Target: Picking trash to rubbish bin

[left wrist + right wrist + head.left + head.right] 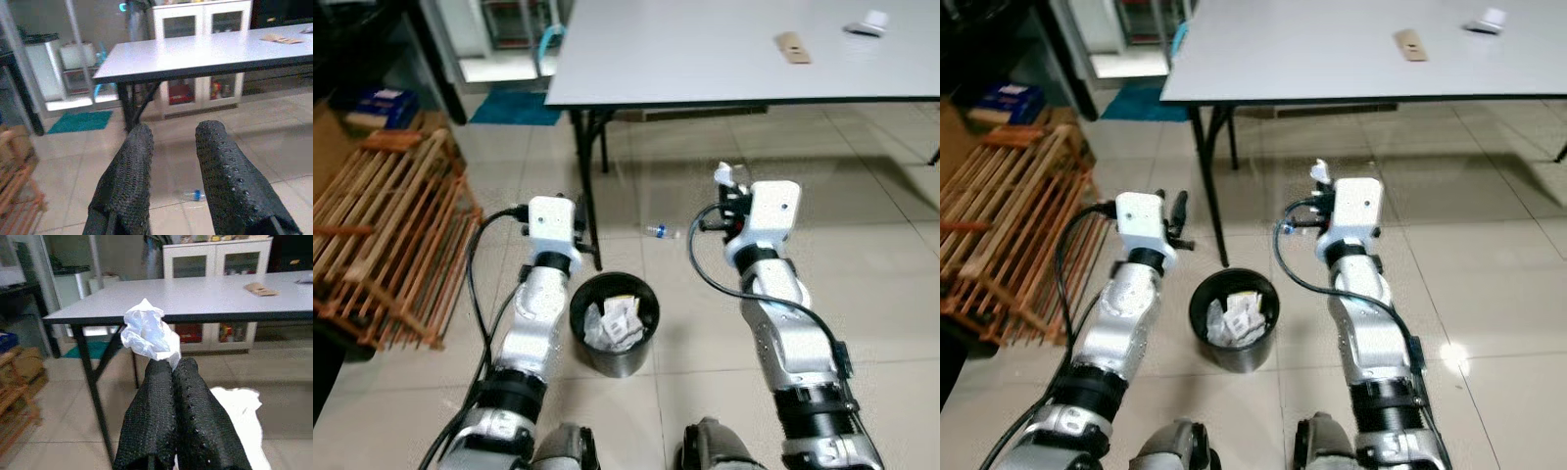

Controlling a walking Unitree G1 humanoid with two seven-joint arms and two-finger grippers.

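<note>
**Bin Offset From the Loaded Gripper**

At 7 o'clock from the right gripper (732, 186) stands the rubbish bin (589, 351). Its fingers pinch a crumpled white wrapper (149, 335). The left gripper (173, 161), nearer the bin, is parted and empty.

So the rubbish bin (614, 335) sits on the floor between the two arms, close in front of the robot, with crumpled paper trash (619, 323) inside it. Just past it stands a leg of the table (724, 49), which stretches off to the right. On the tabletop, far right, lie a cardboard piece (793, 47) and a small wrapper (867, 24). A plastic bottle (662, 232) lies on the floor under the table edge. A wooden rack (386, 235) is off to the left.
</note>
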